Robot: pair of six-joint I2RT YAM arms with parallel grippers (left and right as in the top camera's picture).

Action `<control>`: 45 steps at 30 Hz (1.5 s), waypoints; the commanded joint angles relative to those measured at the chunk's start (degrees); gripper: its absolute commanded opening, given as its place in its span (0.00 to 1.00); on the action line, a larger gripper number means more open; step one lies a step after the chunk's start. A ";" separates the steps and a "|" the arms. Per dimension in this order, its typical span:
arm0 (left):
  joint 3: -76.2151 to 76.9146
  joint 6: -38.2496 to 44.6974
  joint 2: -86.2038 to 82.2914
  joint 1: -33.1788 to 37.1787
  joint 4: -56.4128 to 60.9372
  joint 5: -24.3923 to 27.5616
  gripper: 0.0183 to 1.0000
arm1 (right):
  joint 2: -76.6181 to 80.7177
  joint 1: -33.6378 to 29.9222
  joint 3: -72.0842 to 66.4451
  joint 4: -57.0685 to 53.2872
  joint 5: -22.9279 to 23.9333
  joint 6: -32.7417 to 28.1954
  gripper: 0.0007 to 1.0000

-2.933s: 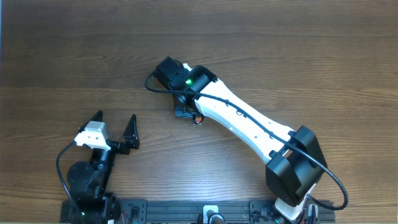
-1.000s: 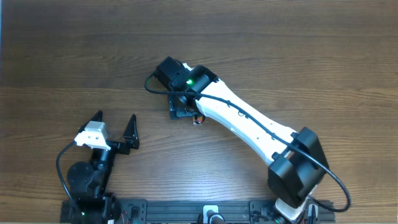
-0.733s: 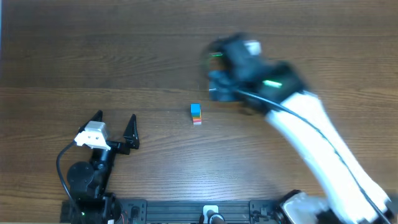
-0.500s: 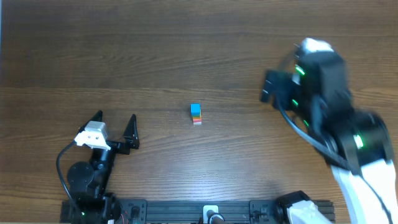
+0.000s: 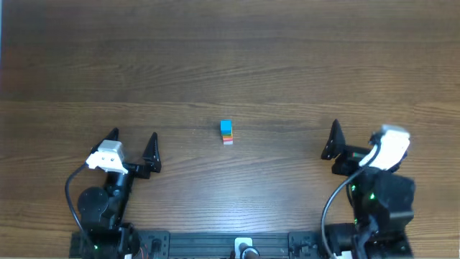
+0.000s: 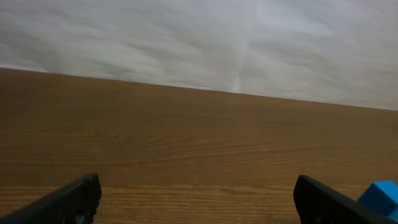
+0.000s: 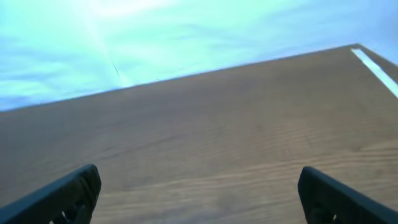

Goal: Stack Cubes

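A small stack of cubes [image 5: 226, 133] stands upright at the table's middle, a blue cube [image 5: 226, 127] on top of orange and red ones. The blue cube [image 6: 380, 198] peeks in at the edge of the left wrist view. My left gripper [image 5: 132, 142] rests near the front left, open and holding nothing, well to the left of the stack. My right gripper [image 5: 358, 144] rests near the front right, open and holding nothing, well to the right of the stack. Both wrist views show widely spread fingers [image 6: 73, 199] [image 7: 64, 193] over bare wood.
The brown wooden table [image 5: 230, 57] stretches bare around the stack. Both arm bases stand along the front edge. A pale wall lies beyond the table's far edge [image 6: 199, 90] in the wrist views.
My right arm let go of the stack, swung away to the right and folded back to its base. The blue-topped stack stands uncovered. The left arm has not moved.
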 commanded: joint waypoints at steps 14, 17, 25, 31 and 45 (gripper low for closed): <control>-0.28 0.85 -0.28 -0.26 -0.02 0.48 1.00 | -16.26 0.83 -22.77 14.64 5.46 -9.51 0.99; -0.28 0.85 -0.28 -0.26 -0.02 0.48 1.00 | -16.26 0.85 -25.35 16.87 4.44 -9.42 0.99; -0.28 0.85 -0.28 -0.26 -0.02 0.48 1.00 | -16.26 1.09 -31.10 24.65 -0.28 -10.56 0.99; -0.28 0.83 -0.28 -0.26 -0.02 0.48 1.00 | -16.26 1.07 -31.08 25.92 -4.26 -17.88 0.99; -0.28 0.83 -0.28 -0.26 -0.02 0.48 1.00 | -16.17 1.03 -31.06 23.93 -4.57 -17.84 0.99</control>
